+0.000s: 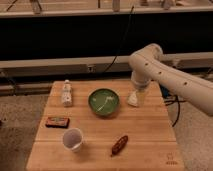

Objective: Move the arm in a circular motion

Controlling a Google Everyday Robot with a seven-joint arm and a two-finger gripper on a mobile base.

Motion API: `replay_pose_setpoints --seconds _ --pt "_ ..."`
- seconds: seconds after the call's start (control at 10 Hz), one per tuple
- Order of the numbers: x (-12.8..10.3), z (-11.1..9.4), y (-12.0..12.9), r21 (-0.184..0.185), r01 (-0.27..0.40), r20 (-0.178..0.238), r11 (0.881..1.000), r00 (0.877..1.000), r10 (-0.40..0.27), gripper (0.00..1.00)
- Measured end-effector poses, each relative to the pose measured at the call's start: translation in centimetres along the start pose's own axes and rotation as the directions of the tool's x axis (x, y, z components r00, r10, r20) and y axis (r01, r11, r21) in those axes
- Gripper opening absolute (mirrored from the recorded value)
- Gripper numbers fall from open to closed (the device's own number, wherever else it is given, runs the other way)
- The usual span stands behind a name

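The large white arm [165,70] reaches in from the right edge, its thick tubular segments dotted with small dark marks. Its bulbous joint sits above the table's back right part. The lower segment points down toward a white packet [134,99]. The gripper [139,91] is at the end of that segment, high above the packet and right of the green bowl [104,102].
On the wooden table [145,135] lie a small white bottle [66,93] at back left, a dark red box [57,122], a white cup [73,139] and a brown object [119,145] near the front. A dark cabinet and cables stand behind.
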Motion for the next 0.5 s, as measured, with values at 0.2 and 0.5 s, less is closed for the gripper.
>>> replay_pose_setpoints --seconds 0.2,0.5 --pt "-0.8 0.0 0.5 -0.006 0.014 -0.003 1.0 1.0 -0.014 0.8" --pt "-4.0 -0.1 0.4 -0.003 0.045 -0.002 0.999 0.999 -0.045 0.8"
